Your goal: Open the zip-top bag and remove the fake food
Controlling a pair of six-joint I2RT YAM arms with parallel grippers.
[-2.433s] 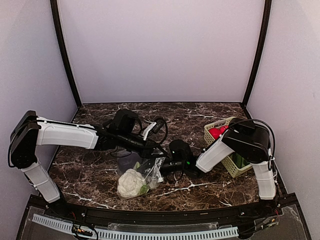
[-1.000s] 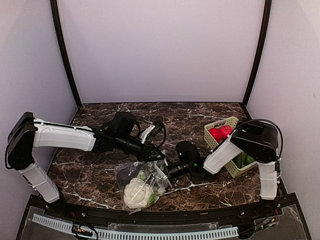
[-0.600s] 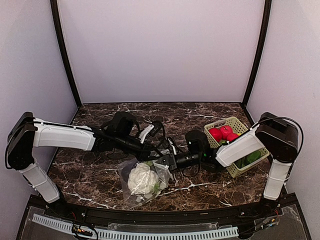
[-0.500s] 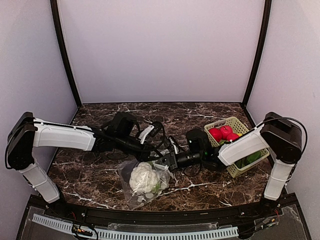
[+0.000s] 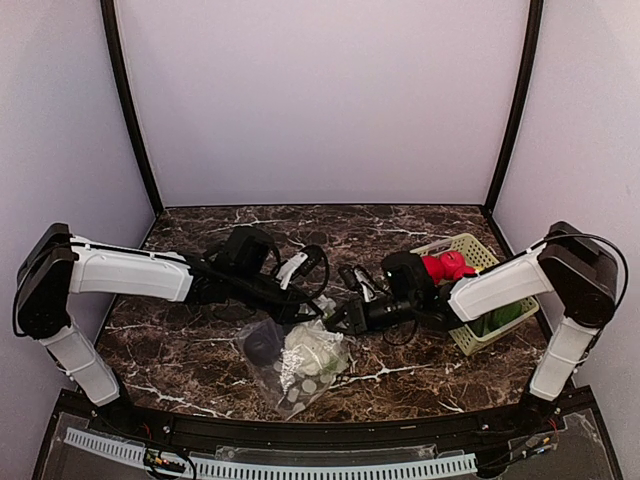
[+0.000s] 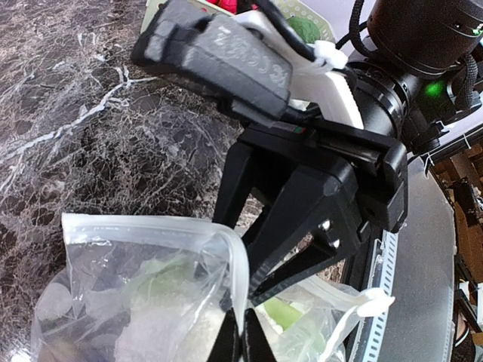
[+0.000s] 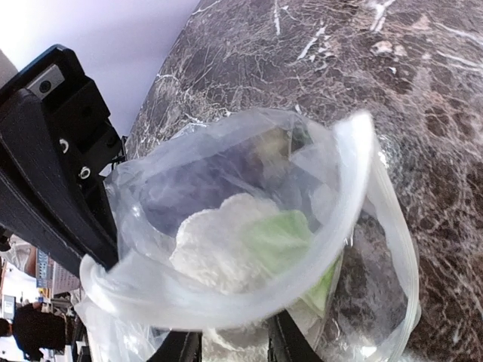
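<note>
The basket [image 5: 462, 338] at the right of the table [image 5: 400, 230] is taken as the mark for all places; inside it red toy fruit [image 5: 445, 267] is seen at the far end, and a green piece [image 5: 495, 320] at the near end.

The zip-top bag [image 5: 300, 372] is found well to the left of the basket, and nearer the front edge than the basket; its lower part rests on the table, while its mouth is lifted and turned toward the basket.

Inside the bag a white cauliflower [image 5: 315, 352] with green leaves is seen on the side toward the basket; a dark piece [image 5: 262, 345] lies on the side away from it.

The left gripper [image 6: 240, 332] is clenched on the rim of the bag, at the edge of the mouth farther from the basket; the plastic is pinched flat between its fingertips in the left wrist view.

The right gripper [image 7: 230, 341] is placed between the basket and the bag, pointing away from the basket into the mouth; its fingers [image 7: 283, 343] are held a little apart, and the rim is draped across the gap between them; whether that rim is grasped or released cannot be told.

The two grippers are close together over the mouth, which is spread wide.
</note>
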